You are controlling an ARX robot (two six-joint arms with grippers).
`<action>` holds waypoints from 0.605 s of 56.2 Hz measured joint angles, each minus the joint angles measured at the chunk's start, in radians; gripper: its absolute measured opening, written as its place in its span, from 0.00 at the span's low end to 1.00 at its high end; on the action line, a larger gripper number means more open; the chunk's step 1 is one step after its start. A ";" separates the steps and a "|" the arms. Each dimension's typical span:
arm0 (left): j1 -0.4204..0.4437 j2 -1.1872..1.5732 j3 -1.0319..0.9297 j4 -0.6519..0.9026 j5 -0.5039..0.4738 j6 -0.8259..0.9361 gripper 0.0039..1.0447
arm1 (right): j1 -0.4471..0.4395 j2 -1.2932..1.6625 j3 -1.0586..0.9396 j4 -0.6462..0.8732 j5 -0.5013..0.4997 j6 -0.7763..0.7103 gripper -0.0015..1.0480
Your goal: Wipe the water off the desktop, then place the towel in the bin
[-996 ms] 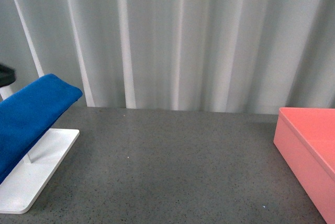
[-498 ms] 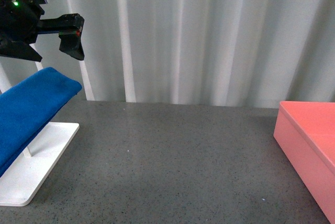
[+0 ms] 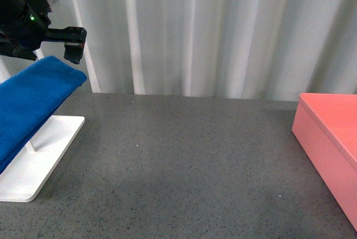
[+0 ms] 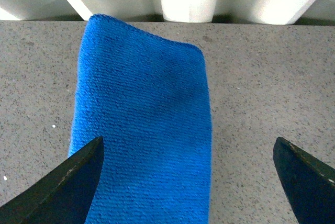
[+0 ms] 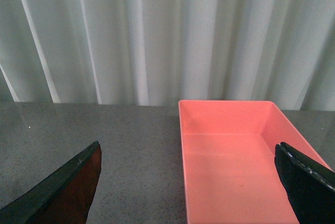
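The blue towel [image 3: 33,99] hangs folded over a rack at the left of the dark speckled desktop [image 3: 178,161]. My left gripper [image 3: 72,46] is open and hovers just above the towel's far end. In the left wrist view, the towel [image 4: 141,119] lies under the left gripper [image 4: 187,145], towards one of its wide-apart fingers. The pink bin [image 3: 329,149] stands at the right edge. In the right wrist view, my right gripper [image 5: 187,145] is open and empty back from the empty bin [image 5: 235,171]. The right gripper is out of the front view.
The rack's white flat base [image 3: 33,166] rests on the desktop at the left front. A pleated white curtain [image 3: 212,32] closes off the back. A tiny light speck [image 3: 279,196] shows on the desktop at the front right.
My left arm has come into the front view at the upper left, then dropped a little and drawn left, closer to the towel's top. The towel and bin have not moved.
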 joint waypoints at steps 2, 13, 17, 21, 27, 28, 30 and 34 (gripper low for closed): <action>0.004 0.004 -0.001 0.011 -0.002 0.002 0.94 | 0.000 0.000 0.000 0.000 0.000 0.000 0.93; 0.023 0.021 -0.014 0.074 -0.026 0.027 0.94 | 0.000 0.000 0.000 0.000 0.000 0.000 0.93; 0.025 0.027 -0.023 0.089 -0.020 0.033 0.94 | 0.000 0.000 0.000 0.000 0.000 0.000 0.93; 0.025 0.034 -0.042 0.105 -0.018 0.047 0.94 | 0.000 0.000 0.000 0.000 0.000 0.000 0.93; 0.020 0.038 -0.076 0.130 -0.012 0.072 0.94 | 0.000 0.000 0.000 0.000 0.000 0.000 0.93; 0.019 0.039 -0.083 0.135 -0.011 0.077 0.94 | 0.000 0.000 0.000 0.000 0.000 0.000 0.93; 0.018 0.040 -0.092 0.141 -0.011 0.082 0.94 | 0.000 0.000 0.000 0.000 0.000 0.000 0.93; 0.018 0.043 -0.103 0.153 -0.017 0.096 0.90 | 0.000 0.000 0.000 0.000 0.000 0.000 0.93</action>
